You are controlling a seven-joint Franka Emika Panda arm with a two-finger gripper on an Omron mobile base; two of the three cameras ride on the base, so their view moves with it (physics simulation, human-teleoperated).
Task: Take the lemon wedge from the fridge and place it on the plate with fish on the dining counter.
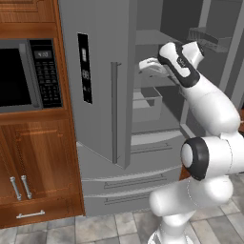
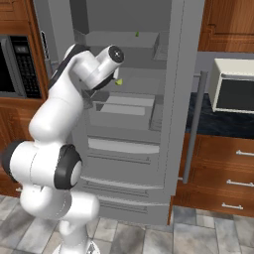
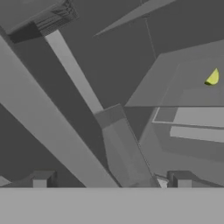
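The grey steel fridge stands with its right door swung open and its grey shelves exposed. The lemon wedge, tiny and yellow-green, lies on a middle shelf above a grey bin. In the hand view the lemon wedge sits far to the upper right, well off from the fingertips. My gripper reaches into the fridge at shelf height. It is open, with nothing between its fingers. The plate and the dining counter are out of view.
A black microwave is set in the wooden cabinets left of the fridge. A white oven-like box stands on the dark counter to the right. A small green bit lies on the upper shelf. A grey bin fills the shelf below.
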